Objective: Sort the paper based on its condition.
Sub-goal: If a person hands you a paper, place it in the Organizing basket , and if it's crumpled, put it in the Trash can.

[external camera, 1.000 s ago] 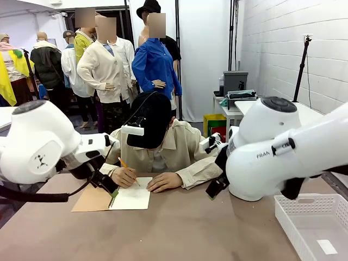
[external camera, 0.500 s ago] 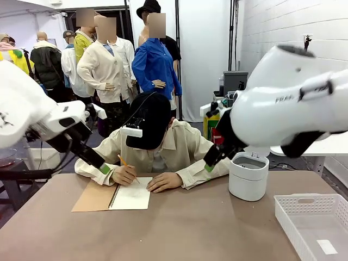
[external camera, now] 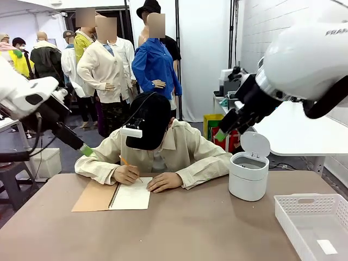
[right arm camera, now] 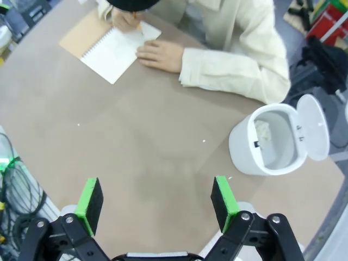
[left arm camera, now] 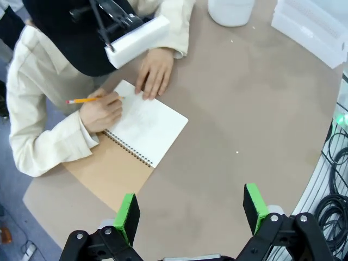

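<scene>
A person at the far side writes with a pencil [external camera: 125,162] on the white page of a spiral notebook [external camera: 130,197] with a brown cover; the notebook [left arm camera: 147,128] also lies below my left gripper. Loose paper seems to lie in the white bin. My left gripper [external camera: 82,148] hangs high over the table's left end, and its own view shows the left gripper [left arm camera: 190,209] open with nothing in it. My right gripper [external camera: 222,134] is raised above the right half of the table, open and empty, looking down on bare tabletop from the right gripper [right arm camera: 156,197].
A white round bin [external camera: 248,176] with its lid flipped up stands at the right of the table; something pale lies inside the bin [right arm camera: 272,144]. A white slotted tray [external camera: 315,225] sits at the front right corner. The person's hands [external camera: 163,182] rest on the notebook.
Both arms have risen and swung outward, away from the middle of the table, uncovering the white bin. The person keeps writing in the same spot.
</scene>
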`<state>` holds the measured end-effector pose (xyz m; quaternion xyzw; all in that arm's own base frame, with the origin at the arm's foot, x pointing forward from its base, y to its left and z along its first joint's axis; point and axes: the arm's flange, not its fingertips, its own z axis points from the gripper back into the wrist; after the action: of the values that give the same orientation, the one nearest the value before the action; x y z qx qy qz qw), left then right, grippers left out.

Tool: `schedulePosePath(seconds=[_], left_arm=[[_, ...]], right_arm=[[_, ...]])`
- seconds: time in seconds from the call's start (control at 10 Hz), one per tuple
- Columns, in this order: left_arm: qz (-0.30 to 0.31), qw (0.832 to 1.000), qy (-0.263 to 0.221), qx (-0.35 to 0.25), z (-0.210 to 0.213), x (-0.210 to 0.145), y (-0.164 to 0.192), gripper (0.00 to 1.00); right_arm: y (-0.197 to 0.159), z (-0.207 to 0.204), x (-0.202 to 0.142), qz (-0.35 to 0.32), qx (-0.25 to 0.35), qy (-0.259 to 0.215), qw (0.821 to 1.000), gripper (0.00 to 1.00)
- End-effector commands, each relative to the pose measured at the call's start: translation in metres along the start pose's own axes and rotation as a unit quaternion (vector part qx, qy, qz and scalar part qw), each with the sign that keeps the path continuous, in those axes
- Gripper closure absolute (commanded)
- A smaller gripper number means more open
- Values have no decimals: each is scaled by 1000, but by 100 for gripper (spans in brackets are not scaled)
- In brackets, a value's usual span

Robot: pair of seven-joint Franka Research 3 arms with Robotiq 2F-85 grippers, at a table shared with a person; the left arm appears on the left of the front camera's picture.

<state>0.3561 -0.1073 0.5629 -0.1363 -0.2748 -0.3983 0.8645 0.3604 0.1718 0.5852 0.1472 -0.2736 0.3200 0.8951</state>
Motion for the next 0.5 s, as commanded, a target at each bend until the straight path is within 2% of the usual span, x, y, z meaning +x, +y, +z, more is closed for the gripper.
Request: schedulePosePath(seconds=[0.0, 0.4], left_arm=[[-10, 1000, -19, 11, 23, 0, 8, 0], [-8, 998, -33, 53, 61, 18, 15, 0]], right_arm=[[-2, 18, -1, 7, 3, -14, 1000, 0], [17, 56, 14, 16, -31, -32, 999, 0]])
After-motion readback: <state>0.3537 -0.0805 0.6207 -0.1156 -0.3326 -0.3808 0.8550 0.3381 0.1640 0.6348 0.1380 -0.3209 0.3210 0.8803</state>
